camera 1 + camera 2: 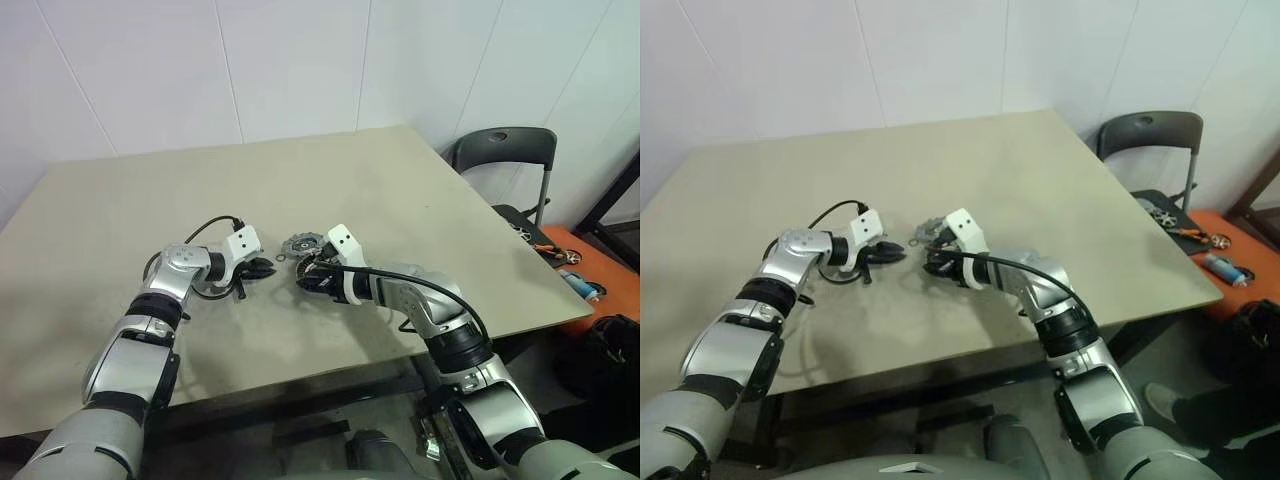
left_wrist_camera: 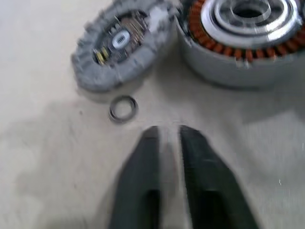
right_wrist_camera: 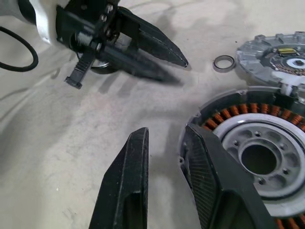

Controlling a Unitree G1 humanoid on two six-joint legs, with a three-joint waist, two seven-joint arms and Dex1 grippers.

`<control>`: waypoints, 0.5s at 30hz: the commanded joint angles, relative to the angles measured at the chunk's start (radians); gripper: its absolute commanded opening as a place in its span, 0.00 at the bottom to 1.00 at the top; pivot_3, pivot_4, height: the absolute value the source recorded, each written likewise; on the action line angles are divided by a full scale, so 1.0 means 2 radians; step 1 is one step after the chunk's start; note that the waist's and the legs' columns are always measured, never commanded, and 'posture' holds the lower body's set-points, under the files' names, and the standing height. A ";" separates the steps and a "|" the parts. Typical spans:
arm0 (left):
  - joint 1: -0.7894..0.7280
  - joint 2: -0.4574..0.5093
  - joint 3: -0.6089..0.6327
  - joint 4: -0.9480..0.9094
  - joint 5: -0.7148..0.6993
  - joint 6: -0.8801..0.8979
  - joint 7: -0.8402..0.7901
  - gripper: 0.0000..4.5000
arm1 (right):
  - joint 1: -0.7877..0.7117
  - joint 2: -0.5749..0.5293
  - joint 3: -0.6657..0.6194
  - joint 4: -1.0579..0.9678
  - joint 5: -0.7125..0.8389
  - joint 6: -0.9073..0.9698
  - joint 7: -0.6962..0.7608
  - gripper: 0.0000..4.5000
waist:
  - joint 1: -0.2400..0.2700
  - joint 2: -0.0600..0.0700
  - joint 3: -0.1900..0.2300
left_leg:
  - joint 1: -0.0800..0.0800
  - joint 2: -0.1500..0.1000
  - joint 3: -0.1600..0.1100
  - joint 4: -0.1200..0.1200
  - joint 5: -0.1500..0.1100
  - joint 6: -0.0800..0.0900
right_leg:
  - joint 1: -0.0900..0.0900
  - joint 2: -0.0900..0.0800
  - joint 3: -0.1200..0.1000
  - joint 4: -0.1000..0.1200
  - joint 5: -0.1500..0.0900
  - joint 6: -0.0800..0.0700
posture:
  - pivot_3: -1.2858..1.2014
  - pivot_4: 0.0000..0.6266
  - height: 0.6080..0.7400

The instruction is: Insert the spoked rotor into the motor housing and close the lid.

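The motor housing (image 3: 233, 138), a grey cup with copper windings and a silver centre, sits mid-table. My right gripper (image 3: 167, 131) is open at its rim, one finger (image 3: 205, 162) over the edge and the other on the table side, with bare table between them. The lid (image 2: 138, 57), a notched grey disc, lies flat just beyond the housing, touching it. My left gripper (image 2: 167, 130) points at both from the left, low over the table, its fingers slightly parted and empty. A black ring (image 1: 213, 290), probably the spoked rotor, lies mostly hidden under my left wrist.
A tiny plain O-ring (image 2: 123, 108) lies on the table between the left fingertips and the lid. A black cable (image 1: 205, 230) loops off the left wrist. A grey chair (image 1: 505, 150) and an orange mat with tools (image 1: 575, 265) stand beyond the table's right edge.
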 commanded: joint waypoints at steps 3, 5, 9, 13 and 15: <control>-0.009 0.007 0.005 0.008 0.024 -0.027 0.083 0.66 | -0.006 0.004 -0.011 -0.008 0.001 -0.011 -0.004 0.29 | 0.001 0.000 0.000 | 0.000 0.000 0.000 0.000 0.000 0.000 | 0.000 0.000 0.000 0.000 0.000 0.000 | 0.52 0.00 1.00; -0.009 0.004 0.007 0.014 0.022 -0.029 0.080 0.73 | -0.006 0.004 -0.011 -0.007 0.001 -0.012 -0.005 0.29 | 0.001 0.000 0.000 | 0.000 0.000 0.000 0.000 0.000 0.000 | 0.000 0.000 0.000 0.000 0.000 0.000 | 0.52 0.00 1.00; -0.009 0.000 0.003 0.023 0.029 -0.033 0.092 0.73 | -0.006 0.005 -0.011 -0.007 0.001 -0.012 -0.006 0.29 | 0.001 0.000 0.000 | 0.000 0.000 0.000 0.000 0.000 0.000 | 0.000 0.000 0.000 0.000 0.000 0.000 | 0.52 0.00 1.00; -0.008 -0.015 0.007 0.029 0.025 -0.030 0.101 0.73 | -0.003 0.005 -0.011 -0.008 0.002 -0.012 -0.007 0.29 | 0.002 0.000 0.000 | 0.000 0.000 0.000 0.000 0.000 0.000 | 0.000 0.000 0.000 0.000 0.000 0.000 | 0.52 0.00 1.00; -0.008 -0.025 0.012 0.031 0.019 -0.031 0.107 0.73 | 0.000 0.004 -0.011 -0.011 0.002 -0.010 -0.007 0.29 | 0.002 0.000 0.000 | 0.001 0.000 0.000 0.000 0.000 0.000 | 0.001 0.000 0.000 0.000 0.000 0.000 | 0.52 0.00 1.00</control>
